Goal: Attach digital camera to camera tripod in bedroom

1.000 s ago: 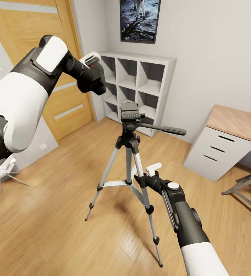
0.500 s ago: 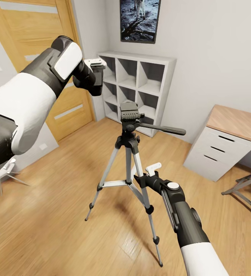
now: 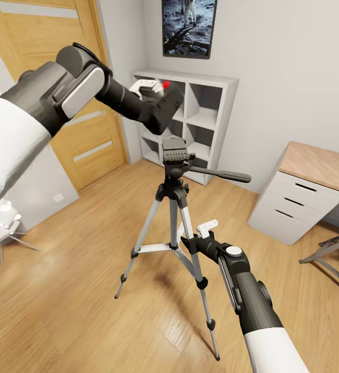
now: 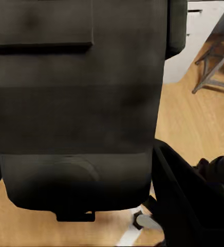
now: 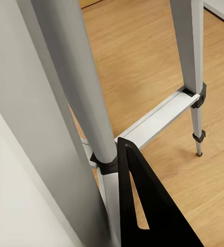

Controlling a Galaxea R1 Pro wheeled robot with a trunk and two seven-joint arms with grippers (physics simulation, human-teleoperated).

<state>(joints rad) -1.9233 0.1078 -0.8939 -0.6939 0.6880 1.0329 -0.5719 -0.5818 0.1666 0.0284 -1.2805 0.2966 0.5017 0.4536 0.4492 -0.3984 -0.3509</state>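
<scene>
Fingers of my left gripper (image 3: 150,89) are clamped on the small black compact digital camera (image 3: 164,106), its red dot showing at the top edge. In the left wrist view the camera's dark body (image 4: 76,103) sits right against the lens. It hangs just above the dark grey flat head of the tall silver-legged camera tripod (image 3: 175,171), apart from it. My left arm reaches in from the upper left, forearm sloping down toward the head, in front of the white cube shelf (image 3: 203,111). My right gripper (image 3: 200,230) sits low beside a tripod leg; I cannot tell whether its black fingers are parted or closed. In the right wrist view, silver legs (image 5: 84,103) cross close over the light wood plank floor (image 5: 143,62).
</scene>
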